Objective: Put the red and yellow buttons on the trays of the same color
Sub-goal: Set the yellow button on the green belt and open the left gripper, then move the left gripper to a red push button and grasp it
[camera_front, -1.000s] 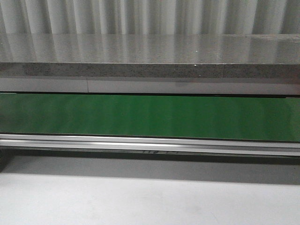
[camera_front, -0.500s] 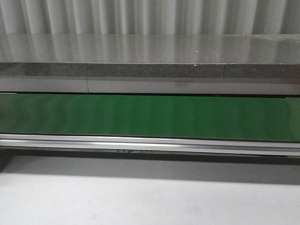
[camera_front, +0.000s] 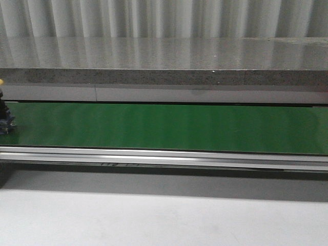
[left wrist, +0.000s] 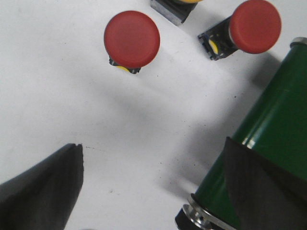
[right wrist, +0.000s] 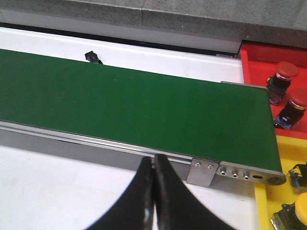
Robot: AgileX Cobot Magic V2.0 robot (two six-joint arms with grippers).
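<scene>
Left end effector [left wrist: 151, 187] open, empty; right end effector [right wrist: 153, 201] closed, empty. Two red buttons [right wrist: 286, 72] in red tray [right wrist: 254, 57], yellow button [right wrist: 301, 207] in yellow tray [right wrist: 263, 211]; red buttons [left wrist: 132, 39] on tabletop [left wrist: 57, 96] unsorted.

Behind the green conveyor belt [camera_front: 169, 127] with its metal rail [camera_front: 164, 158], a long speckled grey stone counter [camera_front: 164, 77] runs across the room, a pale pleated curtain [camera_front: 154, 18] hangs behind it, and a white table [camera_front: 154, 220] lies in front.

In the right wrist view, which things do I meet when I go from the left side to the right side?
Small black object on the white surface → closed right claw → belt's end bracket → red tray holding two red buttons.
</scene>
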